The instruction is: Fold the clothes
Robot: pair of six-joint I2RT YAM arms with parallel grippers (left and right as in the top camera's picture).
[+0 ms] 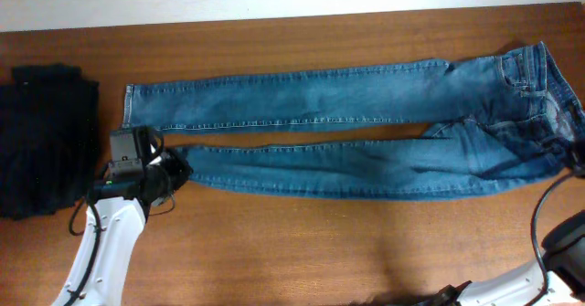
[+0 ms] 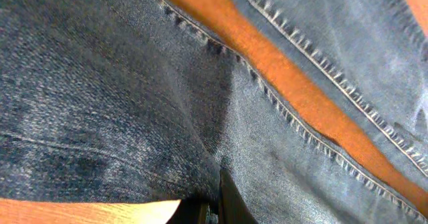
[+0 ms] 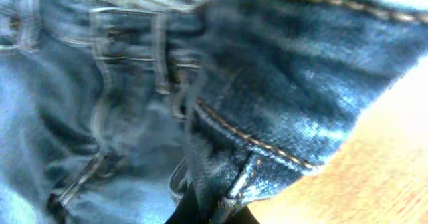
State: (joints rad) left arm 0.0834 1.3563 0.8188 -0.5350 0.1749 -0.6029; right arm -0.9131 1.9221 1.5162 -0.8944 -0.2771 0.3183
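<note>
The clothes, a pair of blue denim jeans (image 1: 347,128), stretch across the table with the legs pointing left and the waistband at the right, the near leg held up off the table by both grippers. My left gripper (image 1: 180,172) is shut on the hem end of the near leg; in the left wrist view the denim (image 2: 134,103) bunches into the closed fingers (image 2: 231,207). My right gripper (image 1: 577,159) sits at the table's right edge, shut on the near corner of the waistband. In the right wrist view the stitched denim (image 3: 267,83) is pinched between the dark fingers (image 3: 194,210).
A folded black garment pile (image 1: 46,137) lies at the far left of the wooden table (image 1: 302,251). The far leg's hem (image 1: 137,105) lies just behind my left arm.
</note>
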